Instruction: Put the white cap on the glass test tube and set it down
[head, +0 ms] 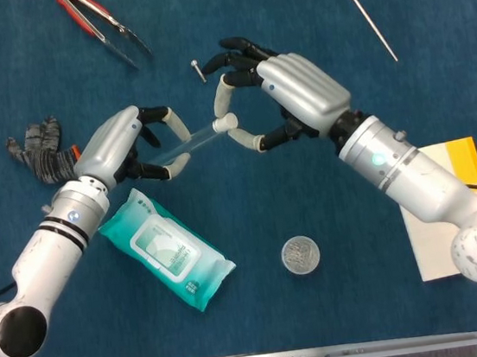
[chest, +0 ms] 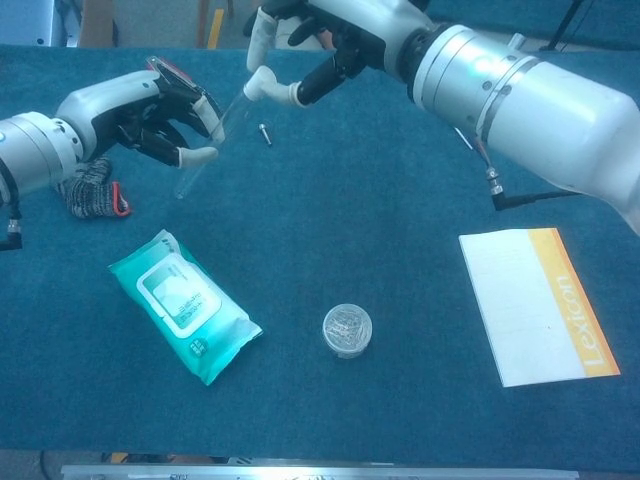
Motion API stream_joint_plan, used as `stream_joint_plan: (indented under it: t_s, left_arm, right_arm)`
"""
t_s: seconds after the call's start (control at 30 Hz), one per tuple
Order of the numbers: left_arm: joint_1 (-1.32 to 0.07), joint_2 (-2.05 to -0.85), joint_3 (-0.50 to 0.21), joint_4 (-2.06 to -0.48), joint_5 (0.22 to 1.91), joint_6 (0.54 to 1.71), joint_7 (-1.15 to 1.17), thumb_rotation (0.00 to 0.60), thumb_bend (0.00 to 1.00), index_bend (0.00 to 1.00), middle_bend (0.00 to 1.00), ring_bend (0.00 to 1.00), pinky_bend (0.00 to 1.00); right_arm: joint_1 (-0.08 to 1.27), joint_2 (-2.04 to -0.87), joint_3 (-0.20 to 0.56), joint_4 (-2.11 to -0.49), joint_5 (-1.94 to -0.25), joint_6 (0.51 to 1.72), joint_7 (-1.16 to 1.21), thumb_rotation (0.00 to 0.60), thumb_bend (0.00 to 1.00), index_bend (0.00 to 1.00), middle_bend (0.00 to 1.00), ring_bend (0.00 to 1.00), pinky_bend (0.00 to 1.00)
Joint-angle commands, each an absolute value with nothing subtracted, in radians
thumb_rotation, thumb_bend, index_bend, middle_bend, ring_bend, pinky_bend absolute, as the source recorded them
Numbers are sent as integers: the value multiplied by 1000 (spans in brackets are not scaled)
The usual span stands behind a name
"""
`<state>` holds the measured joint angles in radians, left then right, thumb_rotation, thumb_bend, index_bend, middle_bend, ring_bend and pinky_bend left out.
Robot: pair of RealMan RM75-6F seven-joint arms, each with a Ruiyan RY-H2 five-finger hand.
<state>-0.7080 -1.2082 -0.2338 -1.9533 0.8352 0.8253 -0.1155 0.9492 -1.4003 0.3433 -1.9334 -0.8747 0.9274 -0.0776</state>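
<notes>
My left hand (head: pixel 121 145) (chest: pixel 140 110) grips a clear glass test tube (head: pixel 189 141) (chest: pixel 205 150) above the blue table, its open end pointing right. My right hand (head: pixel 285 94) (chest: pixel 325 35) pinches the white cap (head: pixel 224 124) (chest: pixel 258 82) between thumb and a finger. The cap sits right at the tube's mouth, touching it. How far the cap is seated I cannot tell.
A teal wipes pack (head: pixel 167 250) (chest: pixel 184 305) lies below the left hand. A small round tin (head: pixel 300 255) (chest: pixel 346 330), a white-and-orange booklet (chest: pixel 535 302), red tongs (head: pixel 101 19), a screw (head: pixel 198 68), a thin rod (head: pixel 366 8) and a striped glove (head: pixel 39 151) lie around.
</notes>
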Motion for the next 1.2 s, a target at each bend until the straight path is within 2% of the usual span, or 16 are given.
stream_joint_plan:
  t_s: [0.03,1.2]
  left_arm:
    - [-711,-1212,-233,-1951,834,825,-117,599,328,581,368,239,377]
    - [-719,-1218,-230,-1943,838,832,-137,599,328,581,368,239,377]
  right_arm:
    - [951,-1404,342,-1930,-874,926,-74,600,308,553,238,60,175]
    - [955,-1439,338,-1898,-886,919,-42,600,308,553,238,60,175]
